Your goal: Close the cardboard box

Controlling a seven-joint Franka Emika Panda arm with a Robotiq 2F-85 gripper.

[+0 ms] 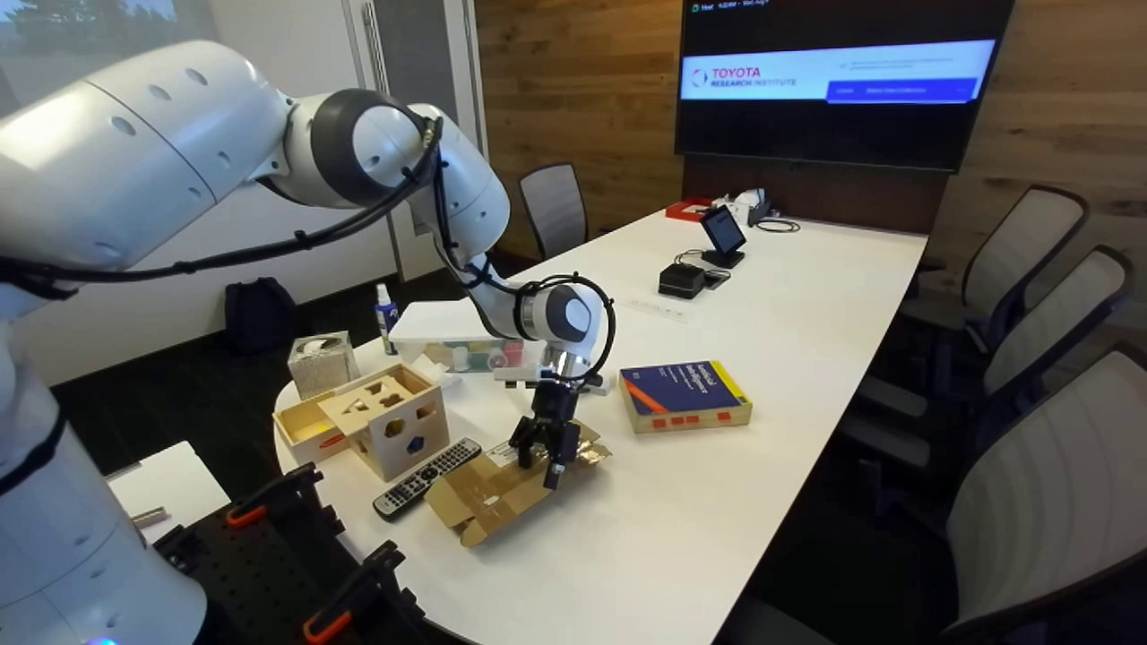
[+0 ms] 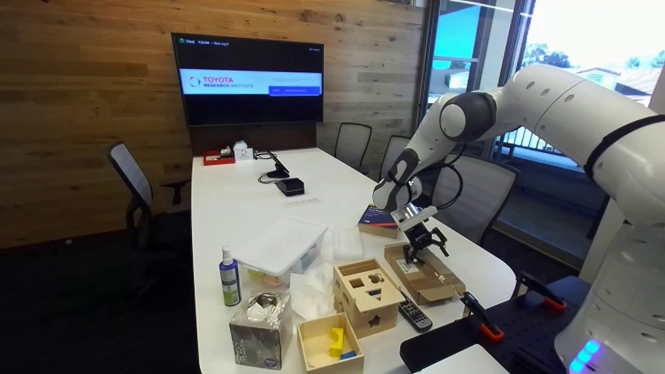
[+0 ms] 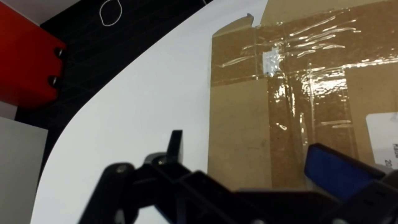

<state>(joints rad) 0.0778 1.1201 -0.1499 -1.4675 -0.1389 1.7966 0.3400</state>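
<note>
On a white table (image 2: 228,197), we find the tan cardboard box (image 2: 431,280) lying just beside a remote control (image 2: 414,314) and near a book (image 2: 378,222). Over it hangs the black gripper (image 2: 429,257), its fingers (image 3: 339,170) spread apart; we cannot tell whether they touch it.

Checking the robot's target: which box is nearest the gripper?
The flat cardboard box with a white label, right at the gripper; the shape sorter, open wooden box, tissue box and plastic storage box stand farther off.
</note>
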